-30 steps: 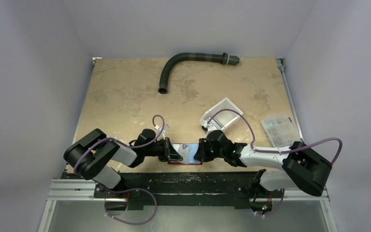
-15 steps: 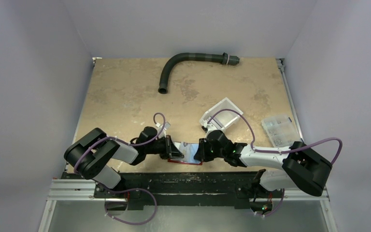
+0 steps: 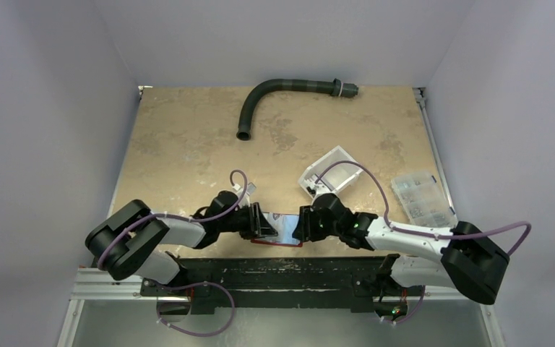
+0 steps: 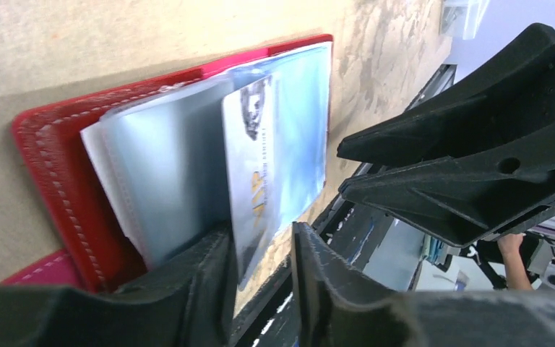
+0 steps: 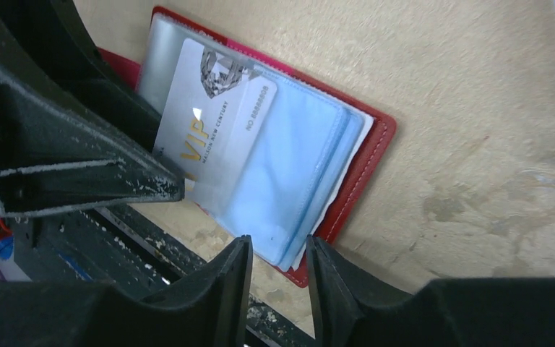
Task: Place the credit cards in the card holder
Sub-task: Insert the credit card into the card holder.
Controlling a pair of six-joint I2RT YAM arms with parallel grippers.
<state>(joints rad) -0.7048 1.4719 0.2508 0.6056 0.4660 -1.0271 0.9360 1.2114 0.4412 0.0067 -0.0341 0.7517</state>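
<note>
The card holder point(image 3: 278, 244) lies open, red with clear sleeves, at the table's near edge between both grippers. One pale credit card point(image 5: 202, 123) with gold VIP lettering sits partly inside a clear sleeve point(image 5: 289, 188). In the left wrist view the card point(image 4: 253, 166) stands up from the holder's red cover point(image 4: 50, 166). My left gripper point(image 4: 260, 230) is open; the card's end lies between its fingers, against the left one. My right gripper point(image 5: 278, 240) is open, with the sleeve's corner between its tips, not pinched. In the top view the left gripper point(image 3: 260, 224) and right gripper point(image 3: 302, 225) face each other.
A white bin point(image 3: 332, 173) stands just behind the right gripper. A clear compartmented box point(image 3: 420, 196) lies at the right edge. A dark bent hose point(image 3: 274, 90) lies at the back. The black base rail point(image 3: 282, 271) runs right below the holder.
Both grippers have opened from shut. The left one let go of the card, the right one of the sleeve. The right arm's elbow swung outward to the right.
</note>
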